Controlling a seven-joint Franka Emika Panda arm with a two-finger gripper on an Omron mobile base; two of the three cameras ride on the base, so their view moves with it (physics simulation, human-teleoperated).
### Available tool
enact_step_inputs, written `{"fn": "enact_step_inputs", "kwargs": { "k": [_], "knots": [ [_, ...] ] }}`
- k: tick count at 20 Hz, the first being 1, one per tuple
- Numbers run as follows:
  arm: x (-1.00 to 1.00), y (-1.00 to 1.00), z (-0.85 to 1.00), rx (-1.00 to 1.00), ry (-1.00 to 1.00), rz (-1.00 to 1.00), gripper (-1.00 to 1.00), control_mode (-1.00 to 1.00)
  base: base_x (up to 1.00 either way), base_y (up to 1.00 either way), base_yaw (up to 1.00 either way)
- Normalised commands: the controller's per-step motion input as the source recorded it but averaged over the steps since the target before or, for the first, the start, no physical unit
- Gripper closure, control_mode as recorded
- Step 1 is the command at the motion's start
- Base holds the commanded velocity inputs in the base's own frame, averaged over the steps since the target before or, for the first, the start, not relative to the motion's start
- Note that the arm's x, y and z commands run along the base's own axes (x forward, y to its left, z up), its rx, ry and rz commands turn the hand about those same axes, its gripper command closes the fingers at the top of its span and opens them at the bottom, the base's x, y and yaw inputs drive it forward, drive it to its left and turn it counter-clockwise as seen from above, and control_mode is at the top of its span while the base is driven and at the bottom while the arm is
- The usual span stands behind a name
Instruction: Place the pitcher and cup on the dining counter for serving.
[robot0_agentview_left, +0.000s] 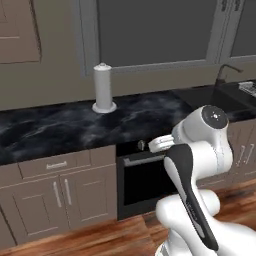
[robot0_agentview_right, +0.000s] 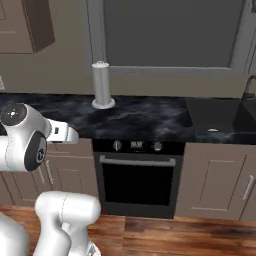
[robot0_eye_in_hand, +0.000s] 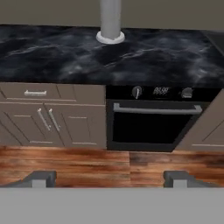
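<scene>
Hand view: two-finger dark-tipped gripper (robot0_eye_in_hand: 109, 178) spread wide, grasping nothing, facing black built-in oven (robot0_eye_in_hand: 153, 124) at 12 o'clock
Black marble-veined worktop (robot0_agentview_left: 60, 127): bears white cylindrical paper-towel holder (robot0_agentview_left: 103, 87)
Pitcher, cup: whereabouts unknown
Progress: nothing placed; both pickups remain
</scene>
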Motion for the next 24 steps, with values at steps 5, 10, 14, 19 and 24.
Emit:
{"fn": "enact_step_inputs", "kwargs": {
  "k": [5,10,14,19,24],
  "knots": [
    [0.0,0.0,0.0,0.0,0.0,0.0,-1.0,1.0,0.83,-1.0,-0.27],
    [0.0,0.0,0.0,0.0,0.0,0.0,-1.0,1.0,0.52,-1.0,-0.34],
    [0.0,0.0,0.0,0.0,0.0,0.0,-1.0,1.0,0.49,-1.0,-0.35],
    [0.0,0.0,0.0,0.0,0.0,0.0,-1.0,1.0,0.55,-1.0,-0.33],
    [0.0,0.0,0.0,0.0,0.0,0.0,-1.0,1.0,0.62,-1.0,-0.31]
  ]
}}
